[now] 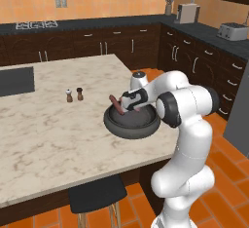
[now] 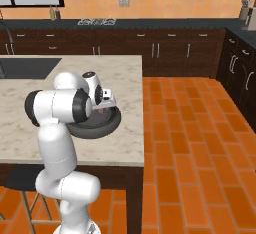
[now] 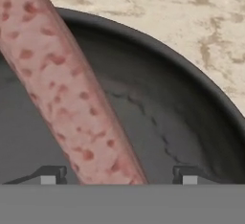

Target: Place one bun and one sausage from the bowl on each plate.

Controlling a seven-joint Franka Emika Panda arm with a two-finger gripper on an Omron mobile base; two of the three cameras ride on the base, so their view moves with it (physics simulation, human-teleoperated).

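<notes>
the jaws are standing wide apart. the gripper [image 3: 115, 177] is hanging low in the bowl [image 3: 191, 98], with a sausage [image 3: 62, 79] lying between its tips. the bowl is sitting on the counter [image 1: 44, 129].

It was a home kitchen: dark cabinets [image 1: 121, 42], a toaster [image 1: 232, 30] on the counter, and a marble island [image 1: 48, 134] with a stool [image 1: 95, 195].

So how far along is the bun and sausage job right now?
Nothing looks plated yet, and no plates are in view. The end effector is down in the bowl, its fingertips on either side of a sausage; whether it grips is unclear. Buns and both platings remain.
</notes>
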